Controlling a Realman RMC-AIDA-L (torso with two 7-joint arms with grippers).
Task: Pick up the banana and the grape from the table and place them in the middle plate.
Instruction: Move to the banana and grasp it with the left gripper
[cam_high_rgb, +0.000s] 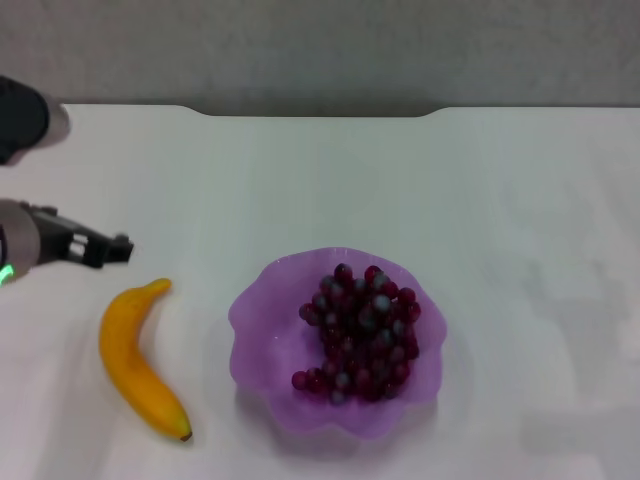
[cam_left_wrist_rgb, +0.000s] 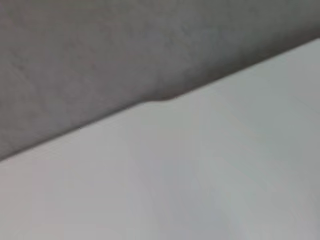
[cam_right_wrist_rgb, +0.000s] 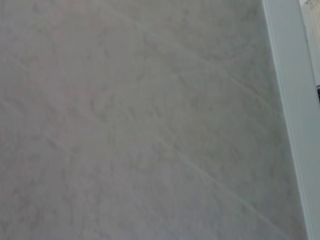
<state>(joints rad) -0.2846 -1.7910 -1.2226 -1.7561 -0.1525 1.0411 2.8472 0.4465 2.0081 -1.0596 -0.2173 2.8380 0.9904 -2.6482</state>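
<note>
Grape (cam_high_rgb: 362, 335) already in middle plate (cam_high_rgb: 262, 325). Banana (cam_high_rgb: 135, 362) still on tabletop (cam_high_rgb: 520, 200), left of plate. Left gripper (cam_high_rgb: 110, 248) just beyond its far tip, finger state unreadable. Next, likely: descend, grasp banana mid-body.

The middle plate (cam_high_rgb: 262, 322) is set on the worktop (cam_high_rgb: 500, 200), toward the near edge and close to the centre of the head view. The grape (cam_high_rgb: 362, 333) is held inside the plate, in its right half, with the plate's left part left bare. The banana (cam_high_rgb: 135, 360) is laid on the worktop to the left of the plate, near it but apart from it, with one end turned toward the far side and the other toward the near edge. The left gripper (cam_high_rgb: 118, 249) is placed at the left edge, just behind the banana's far end. The worktop's far edge is seen in the left wrist view.
</note>
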